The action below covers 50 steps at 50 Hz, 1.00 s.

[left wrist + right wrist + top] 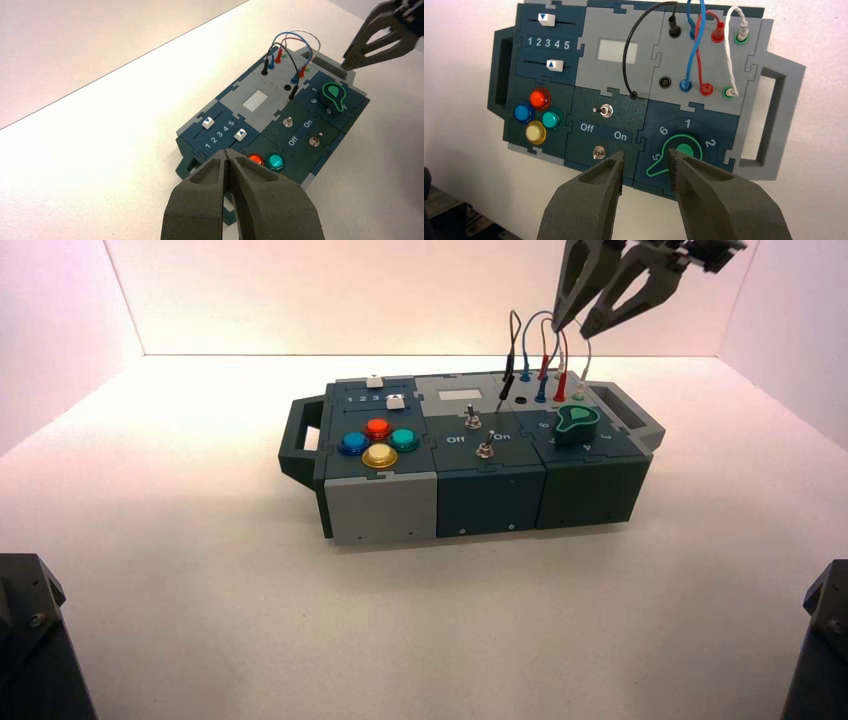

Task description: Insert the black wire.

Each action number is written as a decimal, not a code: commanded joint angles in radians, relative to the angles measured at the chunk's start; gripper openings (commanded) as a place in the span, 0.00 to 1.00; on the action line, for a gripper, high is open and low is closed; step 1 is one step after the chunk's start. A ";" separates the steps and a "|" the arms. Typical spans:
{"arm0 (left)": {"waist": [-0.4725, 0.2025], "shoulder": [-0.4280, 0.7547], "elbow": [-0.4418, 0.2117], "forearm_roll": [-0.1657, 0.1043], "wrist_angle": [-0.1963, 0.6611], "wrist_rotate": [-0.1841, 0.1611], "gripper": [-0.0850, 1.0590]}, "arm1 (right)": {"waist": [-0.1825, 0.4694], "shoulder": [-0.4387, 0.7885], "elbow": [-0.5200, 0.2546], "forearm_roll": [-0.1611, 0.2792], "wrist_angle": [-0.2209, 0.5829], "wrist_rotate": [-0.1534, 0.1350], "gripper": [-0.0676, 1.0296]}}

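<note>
The black wire (625, 55) loops up from the box (385, 505). One black plug (672, 27) stands in a back-row socket. The other plug (634, 94) rests loose on the box top, beside an empty black socket (666, 81). The wire also shows in the high view (510, 340) and the left wrist view (295, 91). My right gripper (574, 331) hangs open and empty above the wire sockets; its fingers (601, 175) frame the box's front edge. My left gripper (228, 152) is shut and empty, held back on the button side of the box; it is out of the high view.
Blue (696, 50), red (711, 15) and white (730, 55) wires are plugged in next to the black one. A green knob (683, 148) points toward 5. Two toggle switches (607, 110), four coloured buttons (377, 440) and two sliders (546, 19) fill the rest of the box.
</note>
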<state>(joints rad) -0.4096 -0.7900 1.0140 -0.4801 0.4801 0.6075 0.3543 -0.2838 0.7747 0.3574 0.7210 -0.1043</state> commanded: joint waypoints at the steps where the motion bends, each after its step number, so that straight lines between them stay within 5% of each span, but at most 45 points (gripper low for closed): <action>1: -0.006 0.002 -0.011 -0.002 -0.008 0.005 0.05 | 0.017 0.025 -0.043 0.012 -0.025 -0.006 0.50; 50: -0.006 0.005 -0.003 -0.002 -0.018 0.011 0.05 | 0.032 0.233 -0.141 0.029 -0.067 -0.006 0.50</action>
<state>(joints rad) -0.4111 -0.7885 1.0216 -0.4801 0.4709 0.6136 0.3820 -0.0430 0.6642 0.3820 0.6581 -0.1043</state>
